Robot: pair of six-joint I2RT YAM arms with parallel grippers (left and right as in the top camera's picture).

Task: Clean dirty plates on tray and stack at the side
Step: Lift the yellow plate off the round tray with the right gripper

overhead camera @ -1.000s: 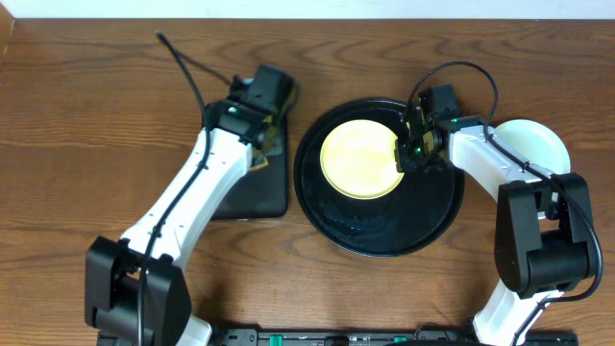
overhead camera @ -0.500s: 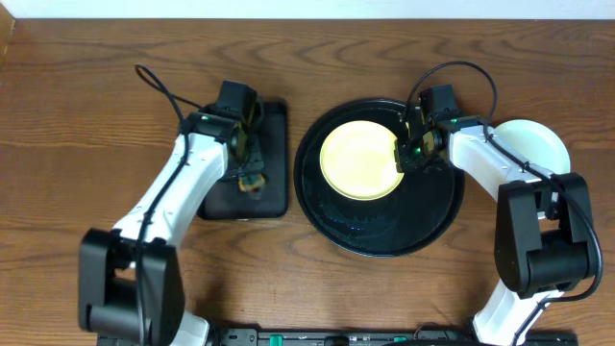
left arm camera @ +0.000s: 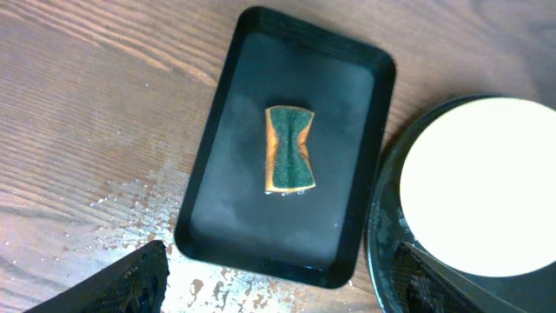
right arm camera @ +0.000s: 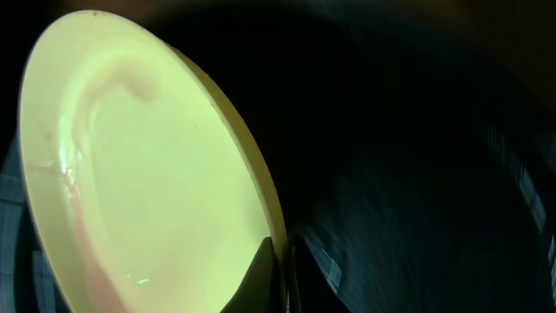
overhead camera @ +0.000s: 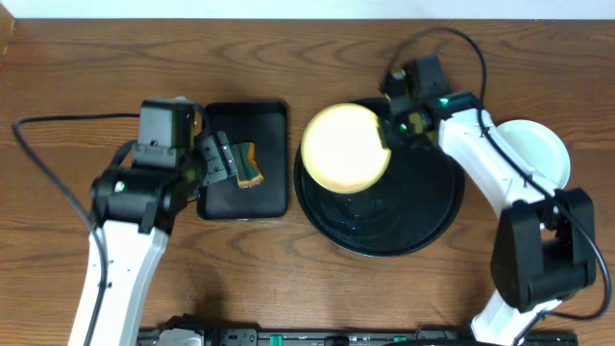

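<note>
The pale yellow plate (overhead camera: 342,146) hangs tilted above the left part of the round black tray (overhead camera: 404,226). My right gripper (overhead camera: 388,131) is shut on its right rim, and the right wrist view shows the fingers (right arm camera: 261,278) pinching the rim of the plate (right arm camera: 148,174) over the tray (right arm camera: 417,156). A pale aqua plate (overhead camera: 538,144) lies on the table right of the tray, partly under the right arm. My left gripper (overhead camera: 227,163) stands open at the left edge of the small rectangular tray, empty. Its fingertips (left arm camera: 130,283) frame the lower corners of the left wrist view.
A green-and-orange sponge (overhead camera: 250,165) lies loose on the small rectangular black tray (overhead camera: 269,197), left of the round tray. In the left wrist view the sponge (left arm camera: 289,149) rests mid-tray, with wet streaks on the wood (left arm camera: 130,217) beside the tray.
My left gripper let go of the sponge on the rectangular tray, opened and drew back left. My right gripper lifted and tilted the yellow plate, carrying it up and left.
</note>
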